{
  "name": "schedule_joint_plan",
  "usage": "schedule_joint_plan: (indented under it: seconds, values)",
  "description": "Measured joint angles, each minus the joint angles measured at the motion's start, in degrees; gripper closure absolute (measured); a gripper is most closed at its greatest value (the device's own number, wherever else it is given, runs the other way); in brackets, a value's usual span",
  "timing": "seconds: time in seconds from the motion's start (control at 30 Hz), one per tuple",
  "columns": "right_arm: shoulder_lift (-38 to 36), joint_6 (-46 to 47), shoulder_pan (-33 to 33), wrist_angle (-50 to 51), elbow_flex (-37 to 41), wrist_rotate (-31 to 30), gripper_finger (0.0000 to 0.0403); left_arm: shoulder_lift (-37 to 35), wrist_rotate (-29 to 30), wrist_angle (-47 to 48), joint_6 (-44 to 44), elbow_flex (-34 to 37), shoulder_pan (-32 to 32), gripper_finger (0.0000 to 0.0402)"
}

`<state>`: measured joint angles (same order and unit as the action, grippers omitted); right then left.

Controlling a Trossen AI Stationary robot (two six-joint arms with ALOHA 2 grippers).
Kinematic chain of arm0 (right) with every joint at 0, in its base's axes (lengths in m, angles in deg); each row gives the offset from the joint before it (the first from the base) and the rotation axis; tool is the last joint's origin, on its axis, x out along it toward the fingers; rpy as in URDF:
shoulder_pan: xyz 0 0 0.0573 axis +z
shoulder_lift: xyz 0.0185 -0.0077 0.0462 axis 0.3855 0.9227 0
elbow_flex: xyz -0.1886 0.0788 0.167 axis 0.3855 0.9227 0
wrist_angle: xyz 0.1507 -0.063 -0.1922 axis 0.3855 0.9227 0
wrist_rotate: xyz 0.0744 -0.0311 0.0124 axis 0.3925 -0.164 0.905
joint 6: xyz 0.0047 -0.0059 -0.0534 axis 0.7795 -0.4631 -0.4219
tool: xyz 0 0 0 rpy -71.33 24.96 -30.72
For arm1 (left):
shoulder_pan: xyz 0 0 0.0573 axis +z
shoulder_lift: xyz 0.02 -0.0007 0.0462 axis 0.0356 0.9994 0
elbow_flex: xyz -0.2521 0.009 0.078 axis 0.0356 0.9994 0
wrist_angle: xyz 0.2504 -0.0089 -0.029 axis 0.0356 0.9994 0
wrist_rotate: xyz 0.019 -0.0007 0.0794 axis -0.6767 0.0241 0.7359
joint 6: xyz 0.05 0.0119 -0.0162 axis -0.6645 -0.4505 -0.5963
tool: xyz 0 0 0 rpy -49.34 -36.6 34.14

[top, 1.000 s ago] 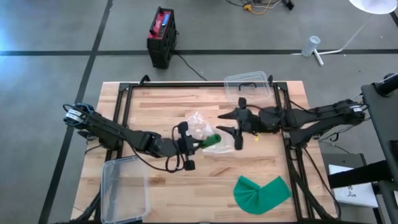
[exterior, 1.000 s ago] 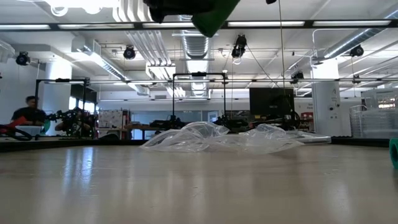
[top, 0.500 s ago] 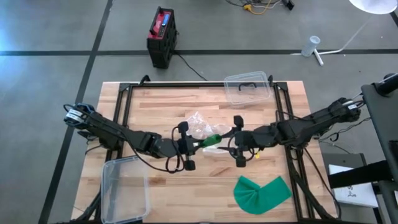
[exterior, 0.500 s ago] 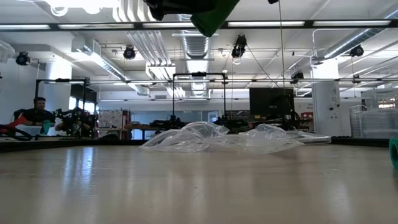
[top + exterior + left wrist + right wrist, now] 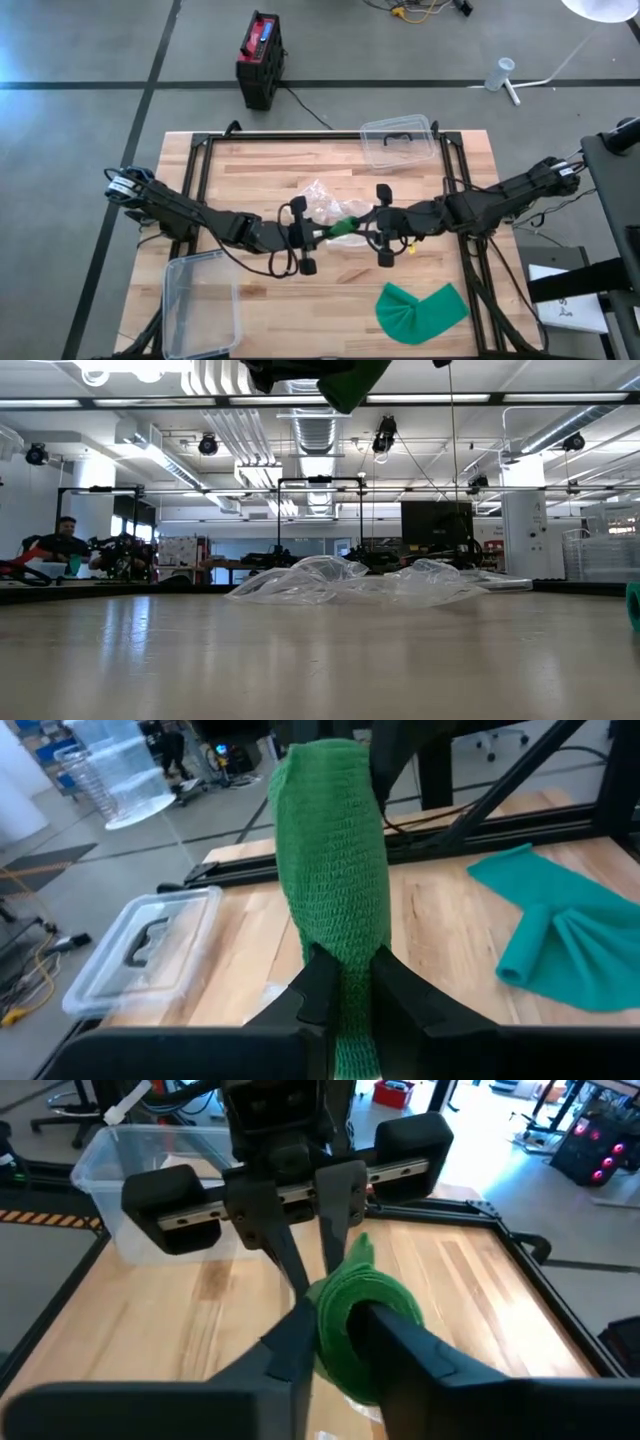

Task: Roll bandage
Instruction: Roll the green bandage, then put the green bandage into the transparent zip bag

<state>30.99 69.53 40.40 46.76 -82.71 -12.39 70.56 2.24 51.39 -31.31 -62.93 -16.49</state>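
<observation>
Left gripper (image 5: 345, 982): both dark fingers (image 5: 318, 982) pressed against the sides of a green bandage roll (image 5: 335, 870), pinching it near one end so that the rest of the roll stands out beyond the fingertips. In the right wrist view, same gripper (image 5: 305, 1230) seen head-on beyond the roll, its two thin fingers converging onto the far end of the green fabric.

Right gripper (image 5: 335, 1335): fingers (image 5: 290, 1345) closed in on the opposite end of that roll (image 5: 350, 1325), one on each side and touching it, the coiled end face turned toward the wrist camera. Roll thus clamped between the two grippers, end to end, lifted clear of the tabletop.

From above, left gripper (image 5: 307, 237) and right gripper (image 5: 374, 228) facing each other over the middle of the wooden table (image 5: 250, 160), the short green roll (image 5: 343, 226) bridging the gap between them. Directly beneath and just behind, a crumpled clear plastic bag (image 5: 318, 200) lying on the wood.

At table height, the green roll's underside (image 5: 352, 385) showing at the upper edge, high above the bag (image 5: 340, 580).

Farther out: a loose green bandage cloth (image 5: 423, 311) spread near the front right corner, well apart from the grippers; a clear lidded container (image 5: 398, 140) at the back edge; a second clear container (image 5: 202, 305) at the front left corner.
</observation>
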Motion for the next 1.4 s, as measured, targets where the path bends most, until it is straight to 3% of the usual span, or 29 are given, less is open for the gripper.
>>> schedule_joint_plan:
  seconds: [0.2,0.43,0.57,0.87,1.2,1.3,1.4]
  values:
    - [-0.3,0.8,0.0,2.9,0.0,0.6,0.0393,-0.1,-0.9,-0.8,-1.6,0.0,0.2,0.0345]
    - [0.2,0.5,-0.1,11.4,-0.9,0.9,0.039,-2.1,-2.3,-1.5,-2.8,-2.1,0.6,0.0285]
    - [0.3,-1.0,0.0,11.7,-0.9,1.8,0.0396,-0.7,-10.2,-2.2,-1.0,-2.6,1.8,0.0256]
    - [1.2,-2.7,0.0,11.4,-0.8,3.7,0.0395,1.8,-12.1,-3.0,0.7,-2.4,3.9,0.0227]
    - [2.2,-5.9,-0.1,10.7,-0.8,6.9,0.0395,6.0,-16.2,-8.0,0.2,-2.4,4.4,0.0257]
    - [2.8,-6.3,-0.1,10.4,-0.8,7.1,0.0395,6.8,-16.0,-8.9,0.3,-2.4,4.5,0.0287]
    - [2.7,-7.0,-0.1,10.3,-0.7,8.2,0.0395,6.8,-16.0,-8.8,0.5,-2.4,4.7,0.0344]
